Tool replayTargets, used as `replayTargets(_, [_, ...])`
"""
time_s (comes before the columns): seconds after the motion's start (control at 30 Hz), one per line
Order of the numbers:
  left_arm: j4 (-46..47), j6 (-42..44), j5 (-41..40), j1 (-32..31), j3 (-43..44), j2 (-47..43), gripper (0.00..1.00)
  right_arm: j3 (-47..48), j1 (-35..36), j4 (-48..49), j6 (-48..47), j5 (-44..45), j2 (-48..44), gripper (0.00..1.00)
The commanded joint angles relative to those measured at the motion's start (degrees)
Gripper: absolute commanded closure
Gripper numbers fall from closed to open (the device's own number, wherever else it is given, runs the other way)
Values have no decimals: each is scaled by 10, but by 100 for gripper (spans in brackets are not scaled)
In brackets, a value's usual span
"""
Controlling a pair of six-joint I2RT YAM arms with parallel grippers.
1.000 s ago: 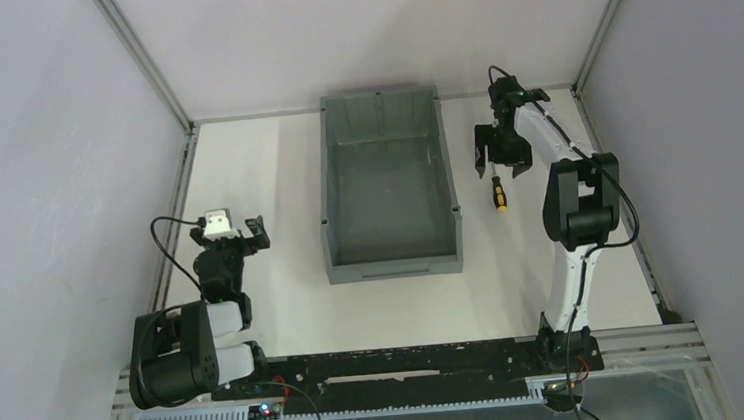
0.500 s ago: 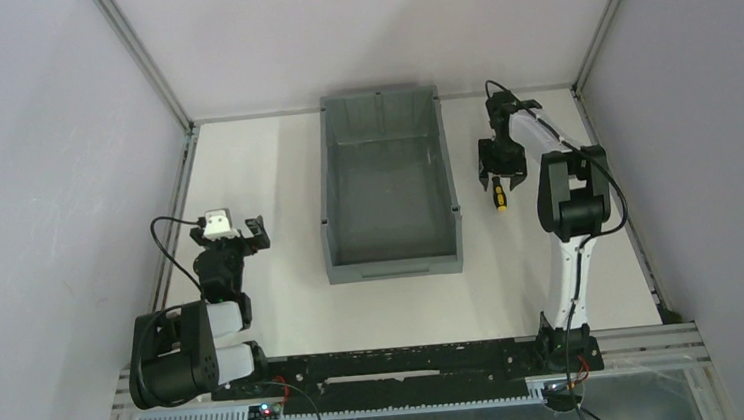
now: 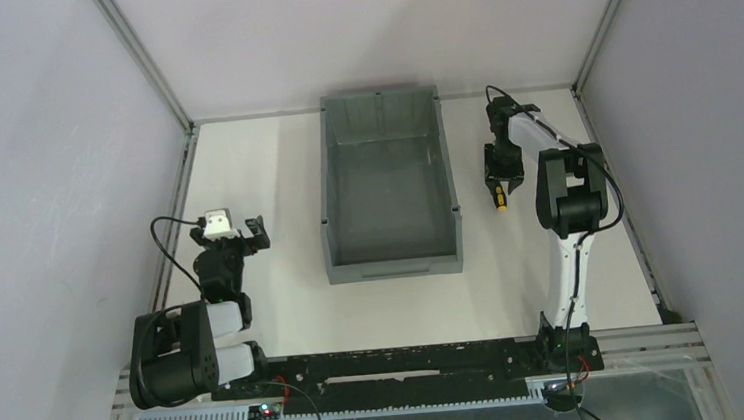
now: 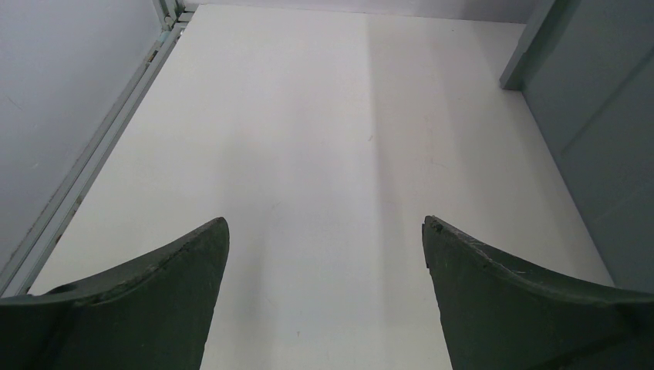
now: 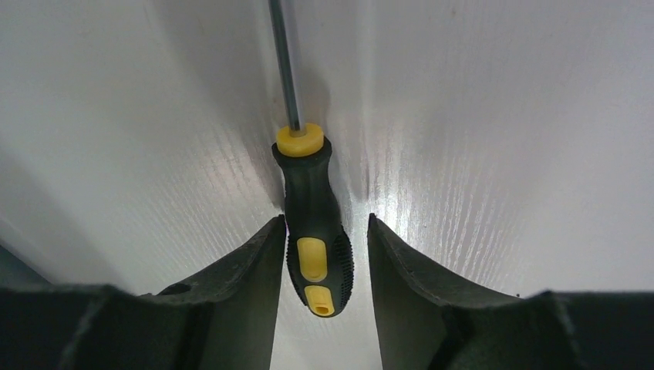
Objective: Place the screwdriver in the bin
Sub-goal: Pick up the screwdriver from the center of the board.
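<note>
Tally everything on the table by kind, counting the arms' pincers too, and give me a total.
screwdriver: 1
grey bin: 1
pincers: 2 (left pincer, right pincer)
Total: 4

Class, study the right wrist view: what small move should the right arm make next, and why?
Probably close the right pincer fully on the screwdriver: its handle lies on the table between the jaws, with a slim gap showing on one side, so the grip looks unfinished.
</note>
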Motion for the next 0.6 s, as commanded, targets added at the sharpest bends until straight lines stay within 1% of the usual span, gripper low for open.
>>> replayTargets(0.0, [24,-7,-3,-2,22,-7,0,-6,-7,9,5,10,5,51])
replayTargets(0.17, [24,-7,-3,-1,22,-7,0,-13,-8,12,5,6,7,60])
replayTargets(0.23, [24,-7,-3,-2,23,-7,0,-16,-8,14,4,4,7,62])
replayTargets(0.4, [24,-7,-3,-2,22,-7,0,-23,-10,16,3,-2,7,76])
replayTargets(0.57, [24,-7,-3,-2,22,-7,0,-24,-17,16,4,-18,-6,84])
